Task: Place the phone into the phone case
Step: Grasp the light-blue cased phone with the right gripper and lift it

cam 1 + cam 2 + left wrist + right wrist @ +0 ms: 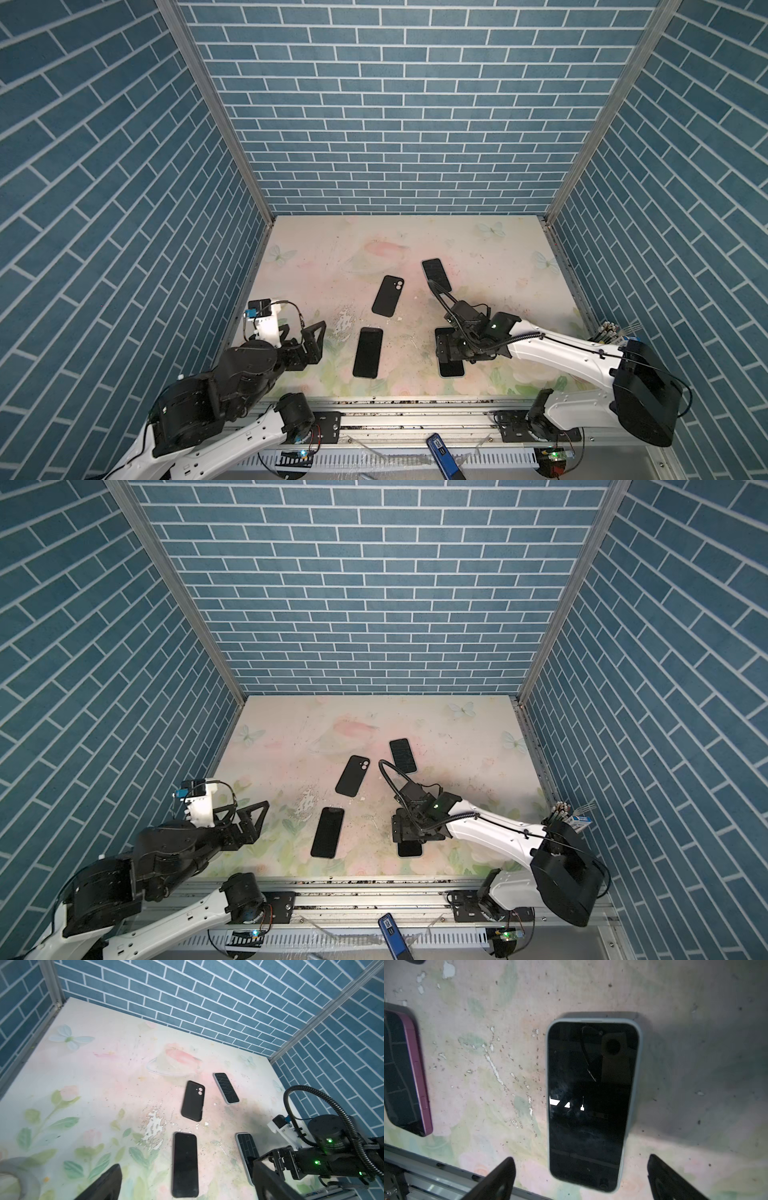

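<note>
At the left of the floral table (332, 249), the left gripper (302, 332) is pictured raised clear of the surface, with its jaws spread wide and nothing held between them. Just to its right, a purple phone (368, 352) is laid screen up near the front edge, and its side buttons can be made out in the right wrist view. Beyond it, and apart from it, a black case (388, 296) is laid back up at a slant, with two round camera holes showing at its far end. Further right and nearer the back wall, a far phone (436, 275) is seen in a pale cover, and blue brickwork is mirrored in its glass. Below the table, on the front rail, a blue tool (442, 455) is seen with a white label whose print is too small to be read. Right of centre and near the front edge, the phone (591, 1105) is shown screen up, seated in its pale case (551, 1026) and flat on the table. The right gripper (580, 1158) is held directly over it, with the jaws fully parted. One finger is seen on each side of the phone's end, neither touching it, and nothing is gripped. The wrist camera is reflected in the dark screen.
</note>
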`<state>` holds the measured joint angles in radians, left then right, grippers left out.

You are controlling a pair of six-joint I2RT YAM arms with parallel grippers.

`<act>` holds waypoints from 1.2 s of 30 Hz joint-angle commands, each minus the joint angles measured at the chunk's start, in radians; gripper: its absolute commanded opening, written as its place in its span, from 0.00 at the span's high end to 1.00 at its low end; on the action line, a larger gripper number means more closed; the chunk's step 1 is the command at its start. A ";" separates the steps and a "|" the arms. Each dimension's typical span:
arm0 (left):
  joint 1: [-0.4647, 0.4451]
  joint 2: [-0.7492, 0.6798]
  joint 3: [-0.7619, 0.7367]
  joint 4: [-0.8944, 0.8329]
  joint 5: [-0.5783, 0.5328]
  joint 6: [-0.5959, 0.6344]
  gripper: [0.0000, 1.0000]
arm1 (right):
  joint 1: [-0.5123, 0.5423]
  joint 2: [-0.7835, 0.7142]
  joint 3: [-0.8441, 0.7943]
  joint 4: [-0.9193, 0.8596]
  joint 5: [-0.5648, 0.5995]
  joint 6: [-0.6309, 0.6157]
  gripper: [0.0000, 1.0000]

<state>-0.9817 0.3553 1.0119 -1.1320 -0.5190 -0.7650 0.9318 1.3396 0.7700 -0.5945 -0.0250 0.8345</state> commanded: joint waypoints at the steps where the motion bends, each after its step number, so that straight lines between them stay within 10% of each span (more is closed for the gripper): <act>1: 0.004 -0.017 0.001 -0.168 -0.057 0.018 0.00 | 0.008 0.045 0.062 -0.042 0.067 0.053 0.01; 16: 0.013 -0.055 -0.073 -0.052 0.009 0.088 0.00 | 0.033 0.210 0.141 -0.118 0.098 0.101 0.01; 31: 0.233 -0.088 -0.127 0.001 0.169 0.132 0.01 | 0.046 0.301 0.121 -0.109 0.104 0.133 0.02; 36: 0.251 -0.074 -0.130 0.003 0.178 0.134 0.01 | 0.044 0.309 0.114 -0.111 0.101 0.130 0.21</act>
<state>-0.7433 0.2779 0.8948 -1.1381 -0.3569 -0.6468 0.9707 1.6180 0.8959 -0.6704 0.0532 0.9340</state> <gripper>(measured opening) 0.995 0.797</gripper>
